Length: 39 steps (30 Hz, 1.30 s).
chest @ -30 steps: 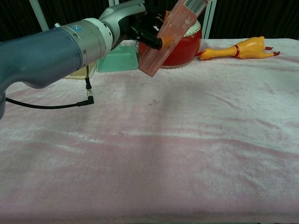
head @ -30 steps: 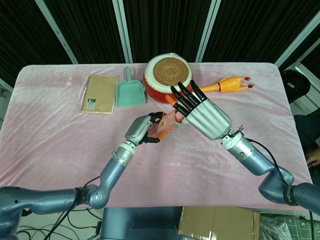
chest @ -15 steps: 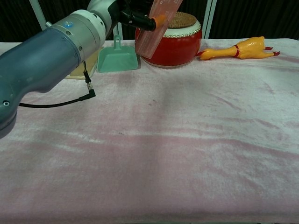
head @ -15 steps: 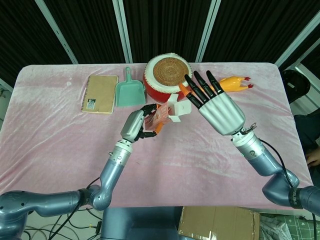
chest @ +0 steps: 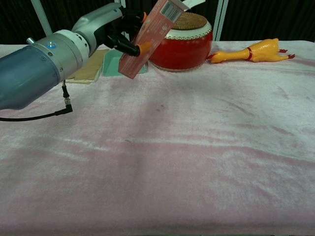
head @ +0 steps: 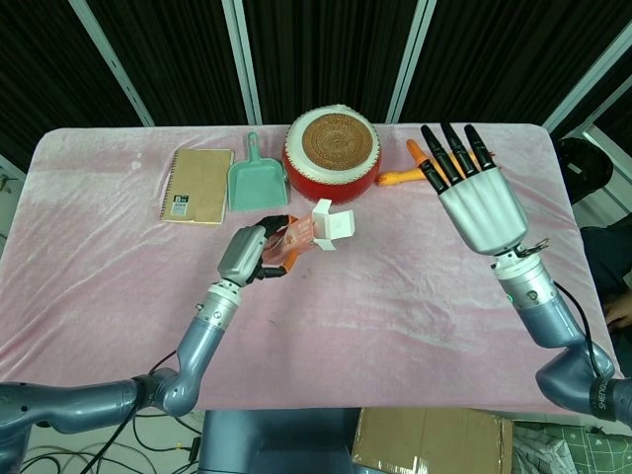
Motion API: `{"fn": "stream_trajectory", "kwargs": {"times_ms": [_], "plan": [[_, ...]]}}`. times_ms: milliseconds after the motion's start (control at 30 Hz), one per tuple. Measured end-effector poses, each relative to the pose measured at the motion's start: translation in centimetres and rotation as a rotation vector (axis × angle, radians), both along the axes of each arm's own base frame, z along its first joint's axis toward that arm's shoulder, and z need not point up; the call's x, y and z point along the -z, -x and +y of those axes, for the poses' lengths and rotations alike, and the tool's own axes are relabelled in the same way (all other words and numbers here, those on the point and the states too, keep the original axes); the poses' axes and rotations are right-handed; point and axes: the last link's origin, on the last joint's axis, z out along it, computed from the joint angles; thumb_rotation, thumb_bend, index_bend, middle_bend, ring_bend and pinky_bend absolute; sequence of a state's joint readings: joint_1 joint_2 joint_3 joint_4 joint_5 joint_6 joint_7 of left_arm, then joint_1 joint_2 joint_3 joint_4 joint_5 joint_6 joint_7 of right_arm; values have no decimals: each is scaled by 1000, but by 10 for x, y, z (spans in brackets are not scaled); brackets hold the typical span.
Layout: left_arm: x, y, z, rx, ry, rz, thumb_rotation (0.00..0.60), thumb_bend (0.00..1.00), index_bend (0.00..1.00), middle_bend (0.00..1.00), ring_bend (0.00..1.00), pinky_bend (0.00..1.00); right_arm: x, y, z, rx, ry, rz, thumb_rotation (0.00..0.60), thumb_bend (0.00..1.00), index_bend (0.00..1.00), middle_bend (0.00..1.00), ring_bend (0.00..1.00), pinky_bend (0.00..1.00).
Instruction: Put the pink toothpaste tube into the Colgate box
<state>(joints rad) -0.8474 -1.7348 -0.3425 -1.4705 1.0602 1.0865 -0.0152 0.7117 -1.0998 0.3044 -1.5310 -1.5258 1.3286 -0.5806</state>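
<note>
My left hand (head: 247,255) grips the pink-red Colgate box (head: 294,239) above the table's middle. The box tilts up, its white end flap (head: 331,224) standing open. In the chest view the same left hand (chest: 106,32) holds the box (chest: 150,37) slanting, barcode end up, in front of the drum. My right hand (head: 481,202) is raised at the right with its fingers spread, holding nothing and well apart from the box. It does not show in the chest view. No pink toothpaste tube is visible outside the box in either view.
A red drum (head: 333,150) stands at the back centre. A green dustpan (head: 257,180) and a brown notebook (head: 197,185) lie to its left. A yellow rubber chicken (chest: 251,51) lies at the back right. A pink cloth (chest: 197,147) covers the table.
My right hand has drawn away from the box to the right, fingers spread. My left hand has carried the box leftward and a little lower.
</note>
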Motion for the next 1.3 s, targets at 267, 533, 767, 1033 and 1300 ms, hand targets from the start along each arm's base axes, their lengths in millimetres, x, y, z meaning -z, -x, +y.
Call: {"fn": "stream_trajectory", "kwargs": {"times_ms": [267, 533, 767, 1033, 1300], "plan": [[4, 34, -4, -43, 26, 221, 600, 411, 344, 284, 212, 344, -2, 17, 3, 62, -9, -54, 600, 209, 40, 58, 53, 184], [9, 55, -12, -74, 15, 385, 600, 218, 162, 162, 93, 171, -3, 33, 10, 118, -20, -97, 600, 210, 40, 58, 53, 184], [4, 65, -19, -116, 8, 420, 600, 178, 153, 116, 62, 135, -3, 52, 19, 175, -32, -132, 600, 209, 40, 59, 54, 166], [-37, 89, -30, -107, -73, 445, 600, 105, 117, 53, 14, 65, 1, 100, 57, 322, -82, -245, 600, 187, 29, 46, 46, 164], [-114, 149, -73, -76, -238, 537, 600, 67, 67, 5, 0, 25, -3, 153, 116, 562, -136, -445, 600, 110, 0, 0, 0, 119]]}}
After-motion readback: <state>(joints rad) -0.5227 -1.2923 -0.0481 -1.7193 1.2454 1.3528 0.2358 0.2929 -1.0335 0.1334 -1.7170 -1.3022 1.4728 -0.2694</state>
